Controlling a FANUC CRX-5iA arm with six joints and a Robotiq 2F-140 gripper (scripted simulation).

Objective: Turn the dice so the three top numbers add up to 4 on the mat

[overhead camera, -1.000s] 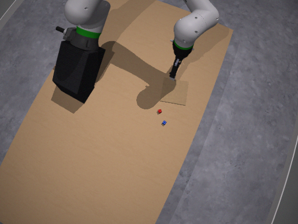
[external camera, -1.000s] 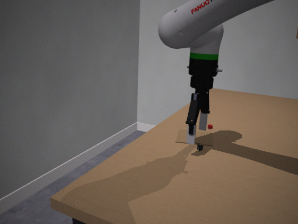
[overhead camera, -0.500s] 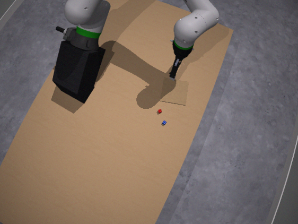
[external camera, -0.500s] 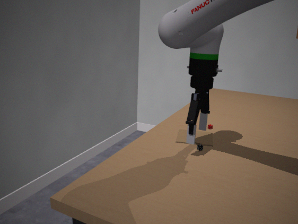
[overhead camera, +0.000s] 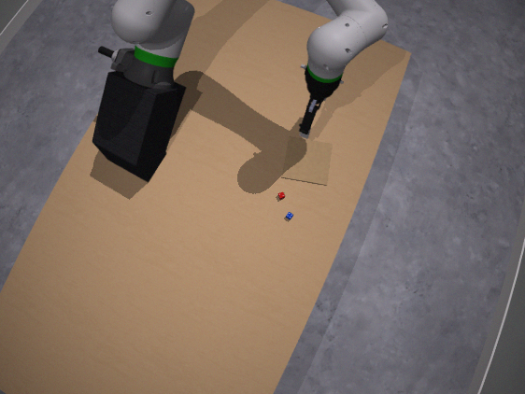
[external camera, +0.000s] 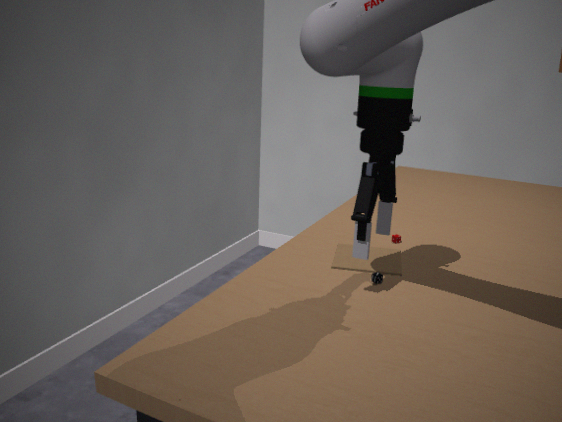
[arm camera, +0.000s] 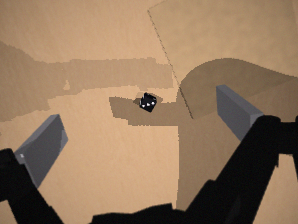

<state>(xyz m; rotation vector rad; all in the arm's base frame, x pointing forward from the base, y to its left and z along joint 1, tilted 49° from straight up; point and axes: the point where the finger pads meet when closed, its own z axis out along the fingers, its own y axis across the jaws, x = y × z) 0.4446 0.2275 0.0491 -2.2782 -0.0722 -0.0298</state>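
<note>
Dice lie on the desk (overhead camera: 163, 280) (external camera: 450, 350) (arm camera: 100, 165), all three off the mat (overhead camera: 315, 161) (external camera: 345, 257) (arm camera: 240, 35), so nothing rests on it in the way the task asks. The black die (external camera: 377, 278) (arm camera: 148, 102) sits just beside one edge of the mat, and in the wrist view it shows between the two spread fingers, below them, with white pips on its dark sides. The top view does not show it. The red die (overhead camera: 281, 195) (external camera: 396, 239) lies near the mat, past the edge opposite the black one, and the blue die (overhead camera: 290, 216) is farther out from the mat than the red, with white pips showing. Both are small in the pictures, and the black one is dark and partly in shade, so I would not swear to any number on top, nor to whether the black one is quite level. The claw (overhead camera: 304, 134) (external camera: 372, 245) (arm camera: 139, 113) hangs point down over the desk at the black die's side of the mat, its fingers wide apart with nothing between them and touching no die. The mat, thin and square, looks flat on the desk. A broad shadow of the arm (overhead camera: 332, 47) (external camera: 380, 50) runs across the wood and covers part of the mat.

The gripper (overhead camera: 304, 135) (external camera: 372, 246) (arm camera: 139, 113) now hangs higher over the table (overhead camera: 201, 280) (external camera: 450, 360) (arm camera: 100, 165) than in both earlier moments. In the exterior view, its near fingertip used to reach down in front of the near edge of the mat (overhead camera: 314, 163) (external camera: 345, 255) (arm camera: 225, 35); it now ends above that edge in the picture, uncovering more of the mat. The far fingertip, too, sits further up. The arm (overhead camera: 327, 47) (external camera: 350, 40) is raised with them, and its red lettering (external camera: 374, 5) is now partly cut off by the top of the picture.
</note>
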